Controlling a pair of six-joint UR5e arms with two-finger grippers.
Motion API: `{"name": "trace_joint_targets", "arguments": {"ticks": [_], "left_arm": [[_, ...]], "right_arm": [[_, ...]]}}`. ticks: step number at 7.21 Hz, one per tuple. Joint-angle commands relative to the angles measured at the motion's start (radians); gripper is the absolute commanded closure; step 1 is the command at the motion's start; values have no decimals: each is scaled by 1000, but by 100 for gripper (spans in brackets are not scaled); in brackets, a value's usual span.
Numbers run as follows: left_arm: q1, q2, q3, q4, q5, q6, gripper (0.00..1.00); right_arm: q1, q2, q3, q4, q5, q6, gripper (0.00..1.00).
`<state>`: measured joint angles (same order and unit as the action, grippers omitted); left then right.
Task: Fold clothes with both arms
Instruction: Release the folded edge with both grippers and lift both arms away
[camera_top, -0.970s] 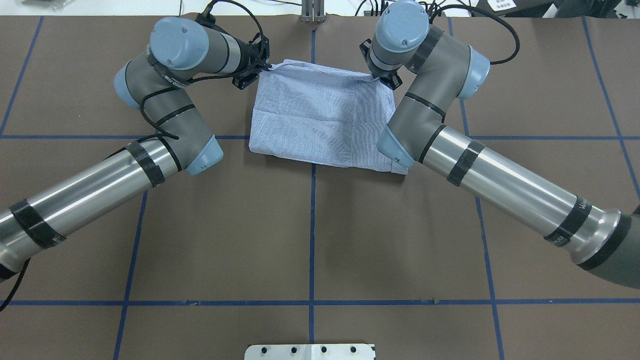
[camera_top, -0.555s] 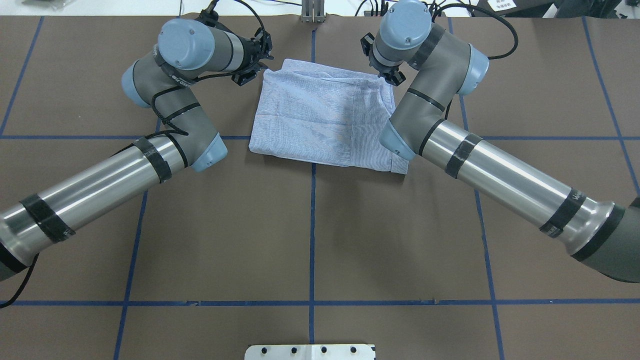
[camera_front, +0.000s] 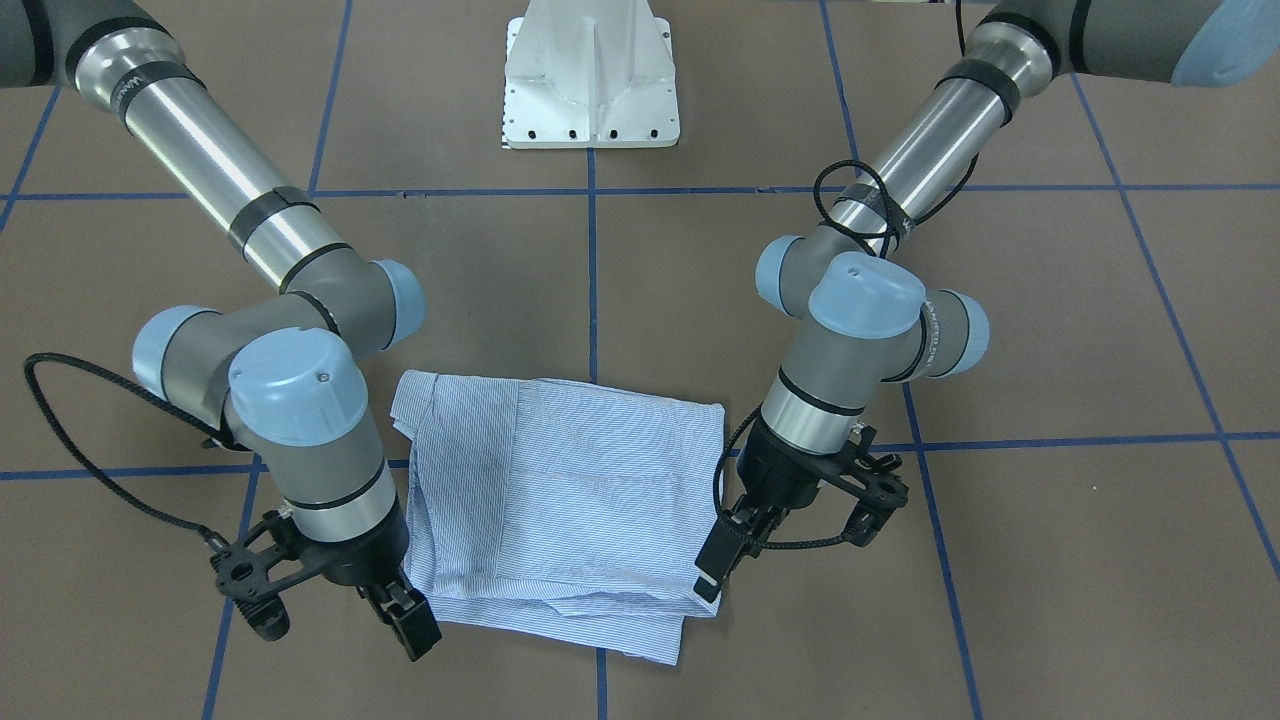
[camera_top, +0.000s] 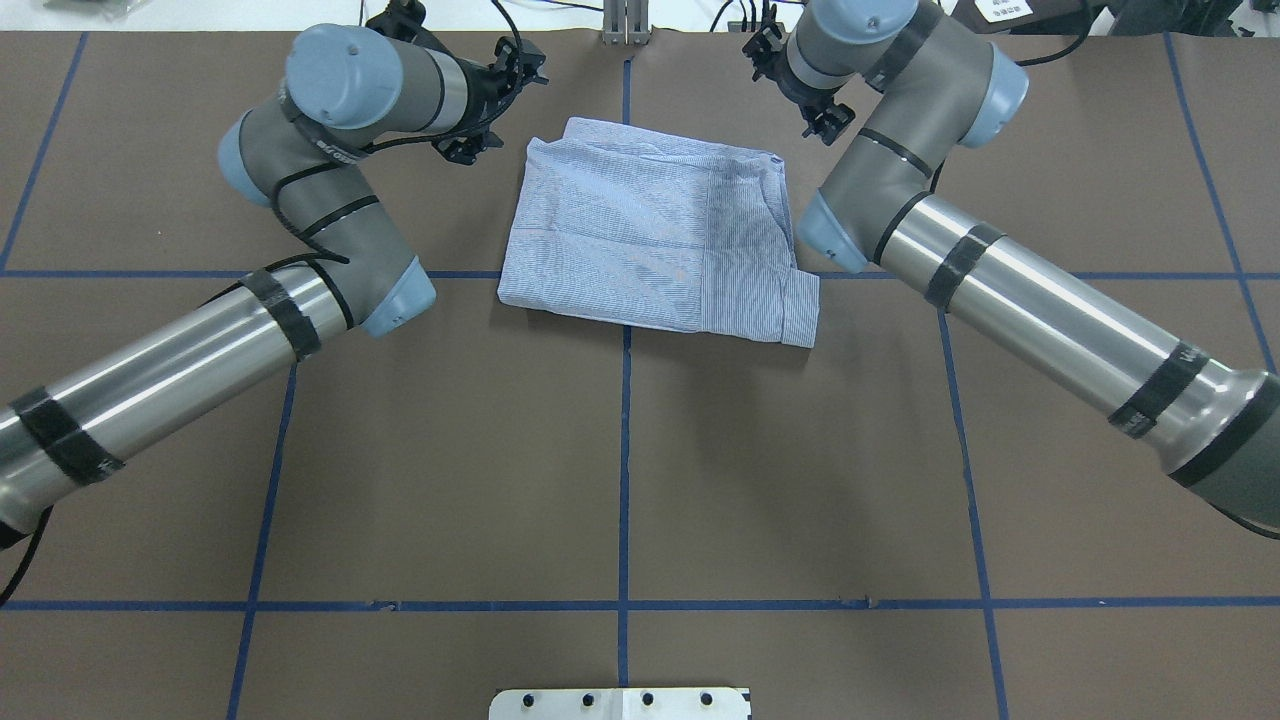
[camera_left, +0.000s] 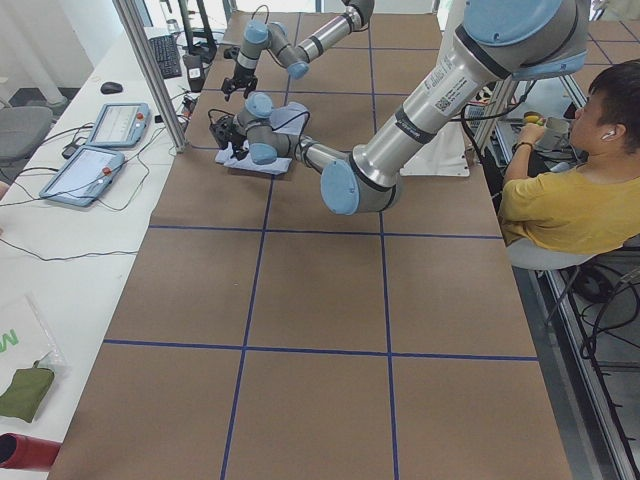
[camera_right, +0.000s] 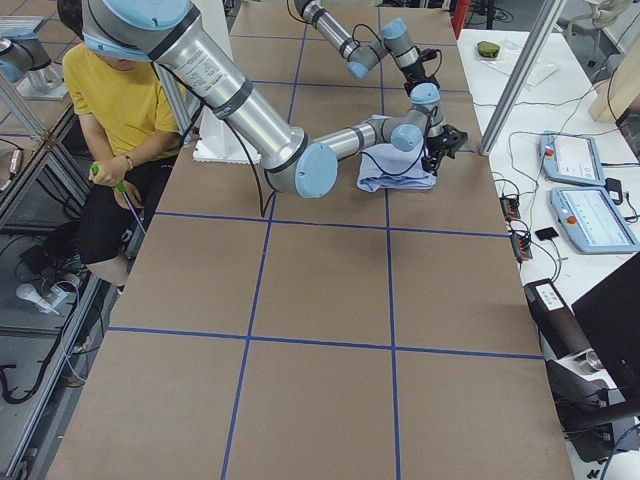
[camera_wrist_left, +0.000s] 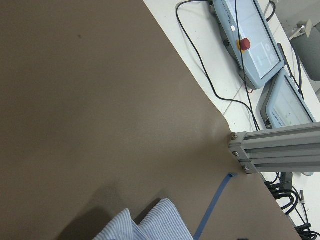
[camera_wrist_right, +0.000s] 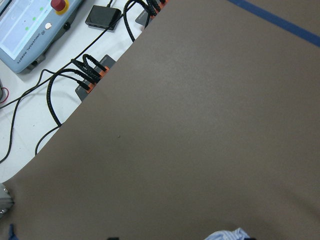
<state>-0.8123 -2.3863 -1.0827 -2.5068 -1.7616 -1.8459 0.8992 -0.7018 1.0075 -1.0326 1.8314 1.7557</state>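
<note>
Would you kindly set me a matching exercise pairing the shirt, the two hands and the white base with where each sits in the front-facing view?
1. shirt
2. left hand
3. right hand
4. white base

A. top centre of the view
B. open, at the view's left of the shirt
C. folded, lying between the hands
D. open, at the view's right of the shirt

Pairs: 1-C, 2-D, 3-B, 4-A

Left claw (camera_front: 790, 548) and right claw (camera_front: 338, 618) hang spread wide, both empty.
</note>
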Motion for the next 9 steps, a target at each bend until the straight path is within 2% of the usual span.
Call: {"name": "trace_joint_targets", "arguments": {"ticks": [1,3,4,5,6,7,8,9], "left_arm": [[-30,204,-255,37,-100,267,2],[-89,344,-403,116,-110,574,1],[-134,434,-495,176,-149,740,1],[-189,546,-578,204,-189,930,1],[-285,652,-615,204,-276,1149,1],[-412,727,-609,210,-362,1383,1],[-492,777,-594,235,-384,1563,1],[-571,809,-568,238,-387,1697,1]], "right_arm": [[88,-155,100,-3,129,-275,0],[232,-285,117,-7,308,-616,0],[321,-350,120,-12,386,-832,0],[414,-396,120,-70,475,-1046,0],[514,-404,126,-195,515,-1266,0],[585,-445,155,-321,519,-1496,0],[651,-461,167,-430,519,-1670,0],[705,-485,177,-492,519,-1806,0]]}}
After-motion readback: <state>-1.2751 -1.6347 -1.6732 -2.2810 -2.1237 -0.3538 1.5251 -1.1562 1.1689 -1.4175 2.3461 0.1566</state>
